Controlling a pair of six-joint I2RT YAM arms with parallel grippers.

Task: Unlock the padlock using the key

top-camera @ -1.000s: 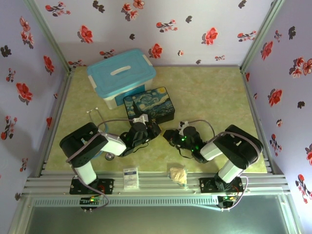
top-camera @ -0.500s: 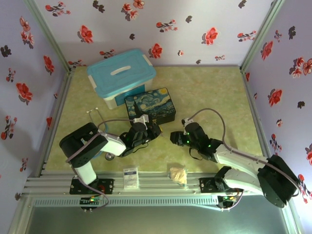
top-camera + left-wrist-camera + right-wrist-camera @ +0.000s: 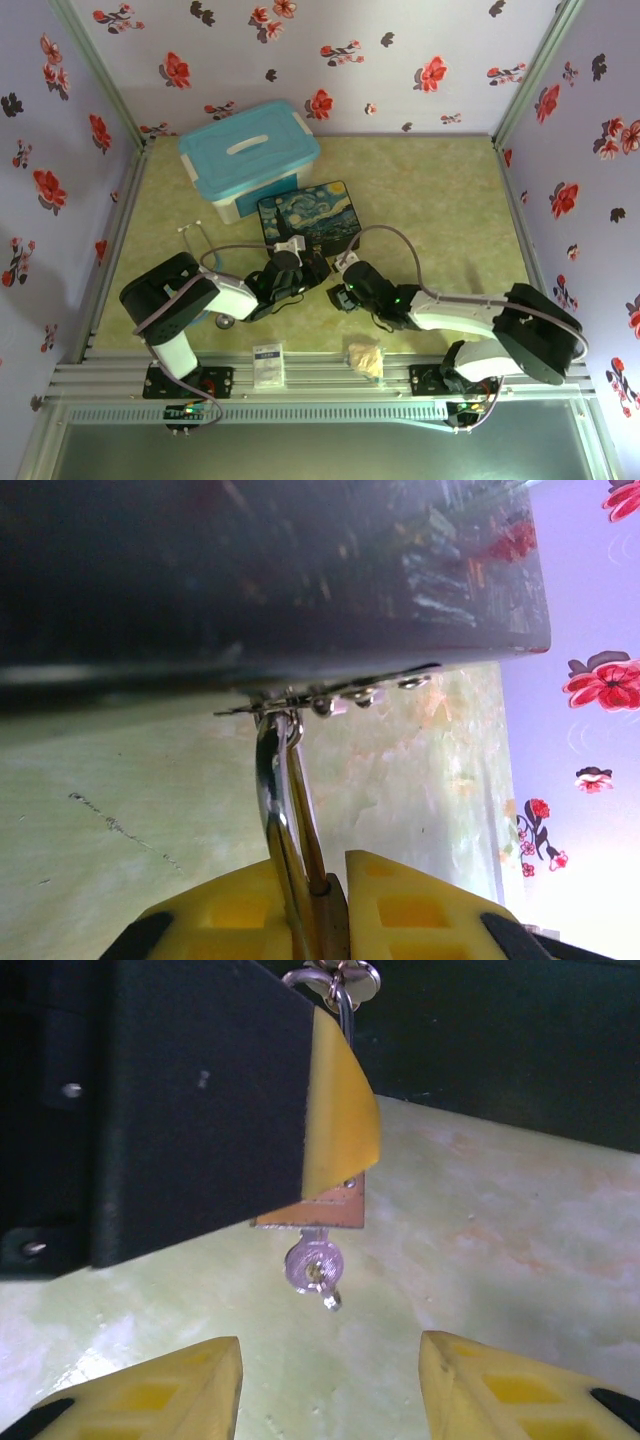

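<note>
The brass padlock (image 3: 333, 920) is pinched between my left gripper's (image 3: 335, 880) yellow fingers (image 3: 420, 910). Its silver shackle (image 3: 272, 800) runs up through the metal latch (image 3: 335, 697) of the starry-night box (image 3: 310, 212). In the right wrist view the padlock's (image 3: 322, 1210) lower end sticks out from under the left finger (image 3: 340, 1120). The small silvery key (image 3: 314, 1264) hangs from that end, seated in the keyhole. My right gripper (image 3: 328, 1360) is open just short of the key, touching nothing. From above, the two grippers, left (image 3: 300, 268) and right (image 3: 338, 293), meet at the box's front.
A blue-lidded bin (image 3: 250, 155) stands behind the box. A stethoscope (image 3: 225, 320) lies beside the left arm. A white card (image 3: 267, 364) and a crumpled tan scrap (image 3: 365, 358) sit at the near edge. Floral walls close in the table.
My right arm has swung and its gripper has turned close to the padlock held by the left gripper. The left arm has stayed put.
</note>
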